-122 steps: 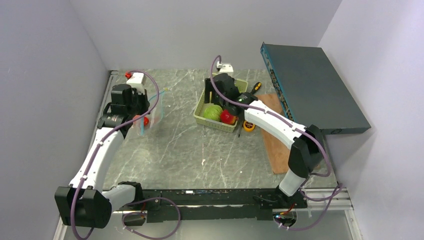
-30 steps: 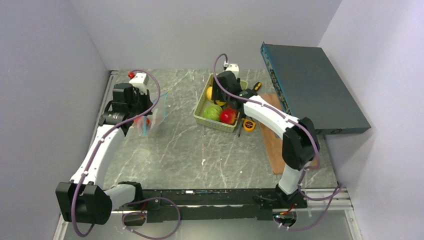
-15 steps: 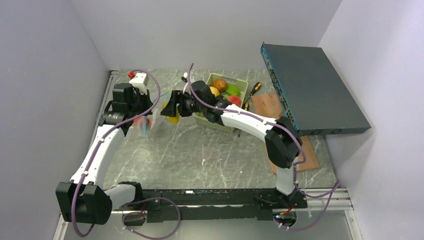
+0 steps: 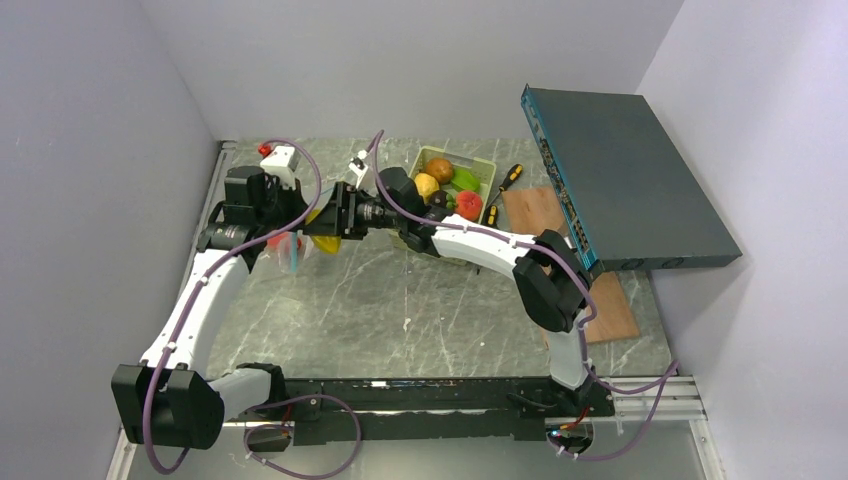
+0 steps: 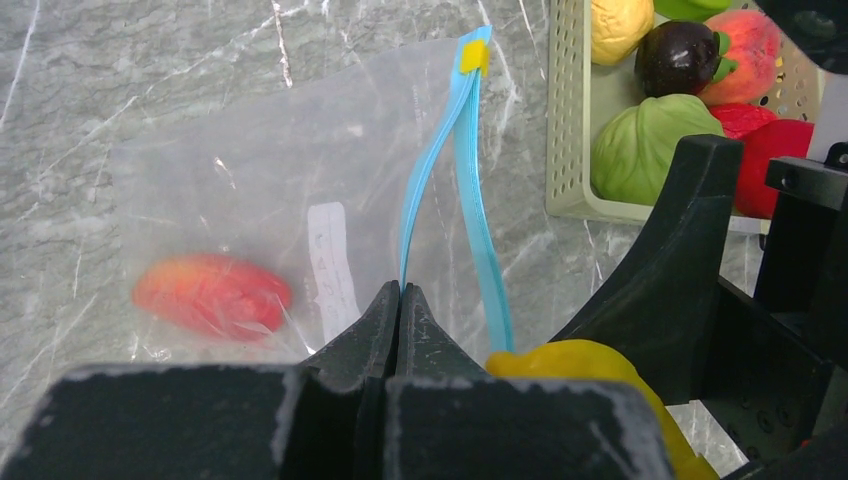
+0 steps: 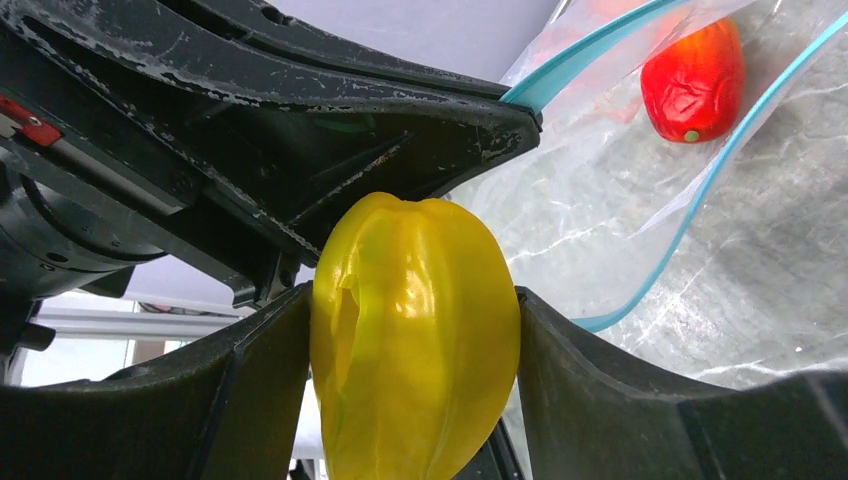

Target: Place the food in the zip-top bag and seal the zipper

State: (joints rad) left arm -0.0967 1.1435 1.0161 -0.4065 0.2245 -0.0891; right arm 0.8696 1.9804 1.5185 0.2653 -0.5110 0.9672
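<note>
Glossy yellow pepper (image 6: 415, 340), rigid and probably slippery, sat clamped broadside between right fingers (image 6: 250, 400); left fingers (image 5: 368, 332) pinched the flimsy bag (image 5: 250, 170) by its stiffer zipper (image 5: 470, 220).

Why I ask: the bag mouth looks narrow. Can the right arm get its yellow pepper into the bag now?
Probably yes. The left gripper pinches one zipper strip, so the bag gapes, and the yellow pepper in the right gripper sits at that opening with nothing between.
</note>
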